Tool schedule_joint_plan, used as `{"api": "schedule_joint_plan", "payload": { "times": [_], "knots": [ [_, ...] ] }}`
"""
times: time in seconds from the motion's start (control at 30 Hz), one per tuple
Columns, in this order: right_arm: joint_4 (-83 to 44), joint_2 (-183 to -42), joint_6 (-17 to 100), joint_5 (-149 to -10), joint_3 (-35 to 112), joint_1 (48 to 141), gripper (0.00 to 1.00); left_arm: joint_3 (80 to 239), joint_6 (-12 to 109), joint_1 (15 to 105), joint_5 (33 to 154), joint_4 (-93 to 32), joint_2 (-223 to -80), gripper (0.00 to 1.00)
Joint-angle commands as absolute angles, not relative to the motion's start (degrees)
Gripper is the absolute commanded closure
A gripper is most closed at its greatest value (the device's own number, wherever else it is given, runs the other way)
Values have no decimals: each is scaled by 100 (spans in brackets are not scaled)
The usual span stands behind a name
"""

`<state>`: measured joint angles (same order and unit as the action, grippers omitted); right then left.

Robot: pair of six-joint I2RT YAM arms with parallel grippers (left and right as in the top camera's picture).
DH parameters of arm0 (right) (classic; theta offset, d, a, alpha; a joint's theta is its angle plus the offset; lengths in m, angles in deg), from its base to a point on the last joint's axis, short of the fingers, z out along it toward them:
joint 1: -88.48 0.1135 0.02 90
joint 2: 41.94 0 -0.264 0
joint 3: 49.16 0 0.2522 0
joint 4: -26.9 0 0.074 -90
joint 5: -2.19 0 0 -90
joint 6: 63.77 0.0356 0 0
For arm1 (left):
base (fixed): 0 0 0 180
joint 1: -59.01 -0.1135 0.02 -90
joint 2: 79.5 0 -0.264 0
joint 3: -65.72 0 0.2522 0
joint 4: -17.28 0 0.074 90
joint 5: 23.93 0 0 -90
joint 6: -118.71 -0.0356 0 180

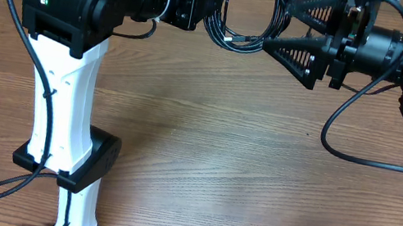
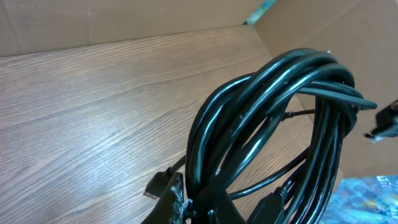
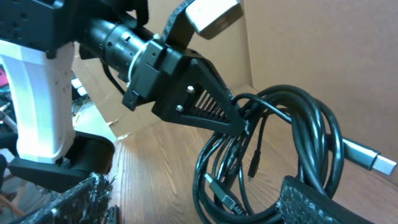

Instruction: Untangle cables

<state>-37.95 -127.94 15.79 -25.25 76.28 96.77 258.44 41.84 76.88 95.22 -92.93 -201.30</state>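
Starting on the left, the left arm [image 1: 64, 89] shows a smooth white plastic strut topped by a matte black motor housing. Its left gripper [image 1: 214, 5] is clenched tight on the cables [image 1: 242, 16], pinching the left edge of the bundle. The cables form a round coil of glossy black, rubbery strands, held over the far middle of the table [image 1: 202, 155] between the two grippers.

From the left wrist view the loops look thick and shiny, several turns lying side by side. A small dark plug end [image 2: 158, 185] dangles just beside the clamped fingers. The table is brown wood-grain laminate with fine streaks, and plain tan cardboard [image 2: 93, 25] stands behind it.

Moving right, the right wrist view catches the left gripper's black triangular fingers [image 3: 208, 106], slotted like a grille, biting the coil near its top. A flat, rectangular silver metal plug [image 3: 367, 157] pokes out at the coil's right side.

Over on the right, the right gripper [image 1: 277, 31] is released. Its ribbed triangular fingers are splayed wide, the coil's right edge sits between the tips, and nothing is gripped. One rough, dark textured pad [image 3: 317, 199] shows just beneath the loops.
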Motion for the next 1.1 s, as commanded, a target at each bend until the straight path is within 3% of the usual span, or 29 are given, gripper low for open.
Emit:
{"api": "schedule_joint_plan", "payload": {
  "times": [0.0,0.27,0.47,0.67,0.87,1.07],
  "knots": [
    [-3806,-12962,1522,-2785,7582,9699,12,25868,4048,7671,9773,-9240,-20097,96],
    [-3725,-13493,1524,-3292,7584,9714,3,25870,4051,7664,9699,-9065,-20086,96],
    [-3646,-13286,1524,-3110,7862,9717,14,25892,4053,7671,9334,-8434,-19900,96],
    [-3703,-12757,1524,-3878,7997,9717,10,25892,4051,7878,7550,-7911,-19387,96],
    [-3876,-12475,1522,-4330,7997,9717,7,25890,3570,8108,5592,-6593,-18971,96],
    [-4123,-12529,1527,-4616,7991,9717,7,25839,3161,8077,5253,-5983,-18764,96]
  ]
}}
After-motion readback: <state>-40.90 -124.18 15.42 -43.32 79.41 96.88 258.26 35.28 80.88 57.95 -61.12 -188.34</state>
